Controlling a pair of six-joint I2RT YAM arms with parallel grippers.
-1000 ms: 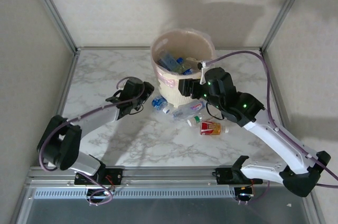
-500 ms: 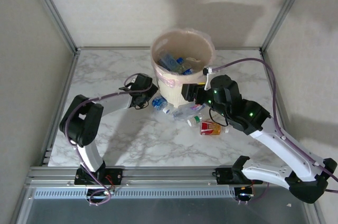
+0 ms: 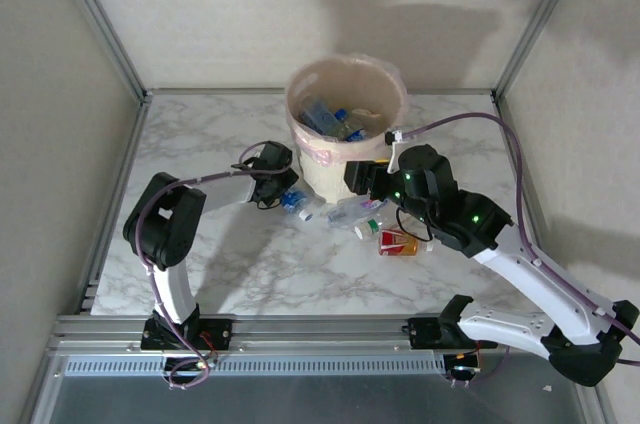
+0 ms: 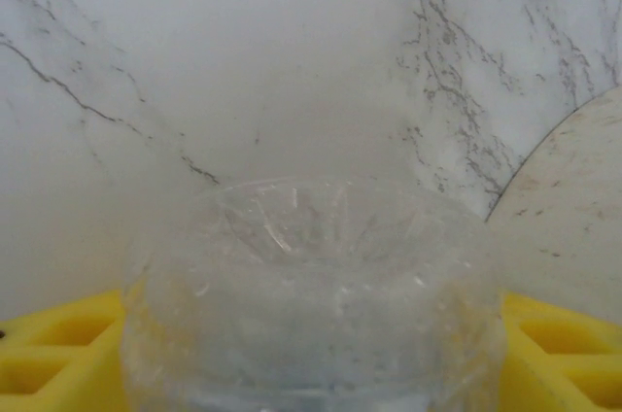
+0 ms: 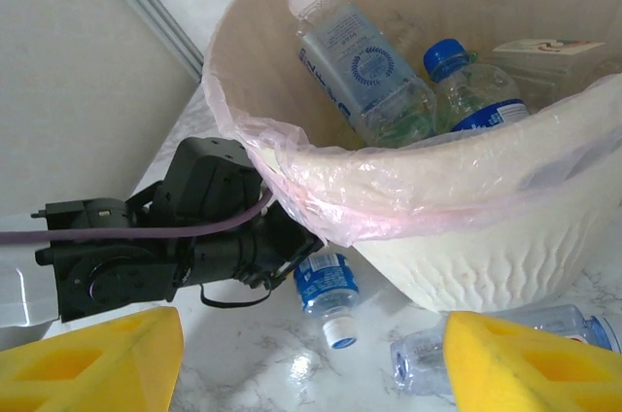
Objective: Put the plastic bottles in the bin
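Observation:
The cream bin [image 3: 310,159] with its pinkish liner stands at the back centre and holds several plastic bottles [image 5: 364,62]. A blue-labelled clear bottle [image 3: 293,202] lies on the marble just left of the bin's foot. My left gripper [image 3: 281,190] is closing on its base. In the left wrist view that clear base [image 4: 311,276] fills the gap between the yellow fingers [image 4: 58,354]. My right gripper [image 3: 364,177] hovers open at the bin's front wall, yellow fingertips [image 5: 530,363] wide apart with nothing between them, looking at the blue-labelled bottle.
More bottles lie in front of the bin: a clear one [image 3: 356,208], a green one with a white cap [image 3: 368,229] and a red-labelled one [image 3: 399,242]. The bin wall [image 4: 573,227] is close on the left gripper's right. Enclosure walls ring the table.
My left gripper came down to the blue-labelled bottle and its jaws began closing on the bottle's base, nudging it slightly. My right gripper dropped a little at the bin's front and stayed open.

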